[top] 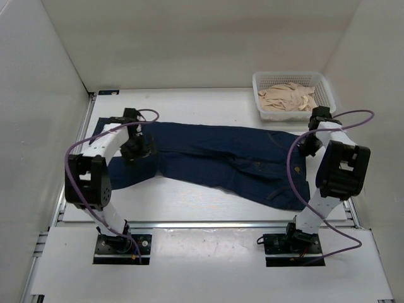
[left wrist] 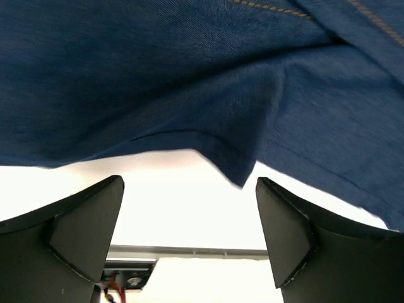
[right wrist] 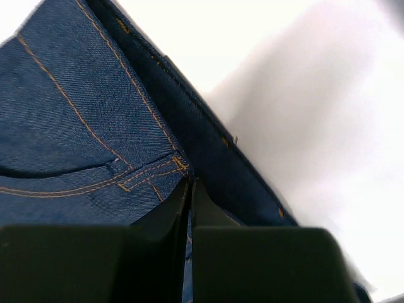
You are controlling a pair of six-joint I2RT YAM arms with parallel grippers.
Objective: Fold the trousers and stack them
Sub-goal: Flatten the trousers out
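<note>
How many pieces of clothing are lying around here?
2: dark blue trousers spread across the table, a beige garment bunched in the white basket far right. More may hide in that pile.

You have a white table (top: pixel 189 205) boxed in by plain white panels: a back wall (top: pixel 189 38), a left wall (top: pixel 31 126) and a right wall (top: pixel 372 69). An aluminium rail (top: pixel 208 223) crosses the table near its front edge. In the far right corner sits a white basket (top: pixel 261 85) holding what looks like beige cloth (top: pixel 287 98). The light is even and soft.
</note>
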